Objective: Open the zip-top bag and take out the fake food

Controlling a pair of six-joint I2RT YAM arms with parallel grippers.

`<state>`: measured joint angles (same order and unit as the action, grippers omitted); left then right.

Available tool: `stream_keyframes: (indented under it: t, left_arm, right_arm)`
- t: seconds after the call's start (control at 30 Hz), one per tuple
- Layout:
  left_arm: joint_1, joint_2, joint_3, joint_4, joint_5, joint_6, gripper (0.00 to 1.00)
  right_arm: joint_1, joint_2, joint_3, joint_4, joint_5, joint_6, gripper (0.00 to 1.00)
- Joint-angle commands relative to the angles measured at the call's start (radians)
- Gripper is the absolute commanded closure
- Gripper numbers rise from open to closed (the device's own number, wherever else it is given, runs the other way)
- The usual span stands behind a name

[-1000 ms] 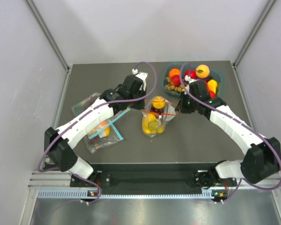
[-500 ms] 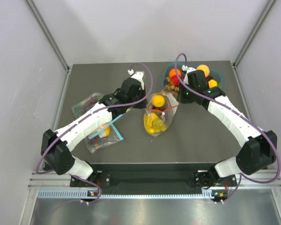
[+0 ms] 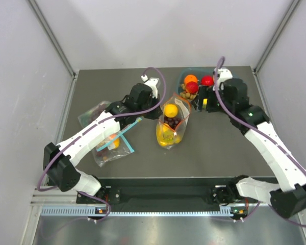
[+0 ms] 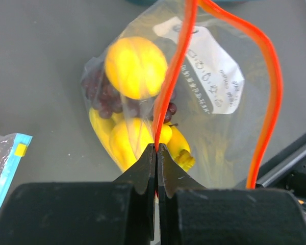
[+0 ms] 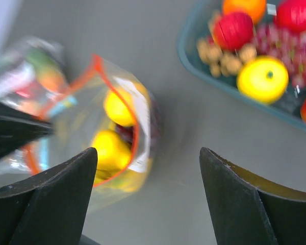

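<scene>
The zip-top bag point(image 3: 171, 125) stands at the table's middle, its red-orange zip strip point(image 4: 268, 76) gaping open. My left gripper point(image 4: 156, 149) is shut on the strip's left side point(image 3: 159, 113). Inside the bag lie the fake food pieces: a lemon point(image 4: 135, 66), purple grapes point(image 4: 98, 94) and a banana bunch point(image 4: 128, 145); a white label point(image 4: 214, 76) is on the bag's wall. My right gripper point(image 5: 148, 153) is open and holds nothing. It hovers to the right of the bag point(image 5: 109, 135), near the bin point(image 3: 200, 102).
A teal bin point(image 3: 185, 75) with loose fruits and nuts sits at the back right, partly under my right arm; it shows in the right wrist view as the bin point(image 5: 191, 56). Two blue-strip bags point(image 3: 112, 145) point(image 3: 92, 113) lie under my left arm.
My right gripper has let go of the bag's zip strip, opened wide and moved up. My left gripper keeps its hold, and the bag's mouth stays open.
</scene>
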<state>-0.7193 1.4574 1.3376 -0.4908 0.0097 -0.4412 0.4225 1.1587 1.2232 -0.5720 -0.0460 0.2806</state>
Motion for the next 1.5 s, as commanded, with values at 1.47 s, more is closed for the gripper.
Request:
stream_keyframes:
  t: [1.47]
  left_arm:
    - [0.014, -0.002, 0.003, 0.075, 0.156, 0.006, 1.00]
  right_arm:
    - [0.205, 0.387, 0.032, 0.316, 0.041, 0.072, 0.27]
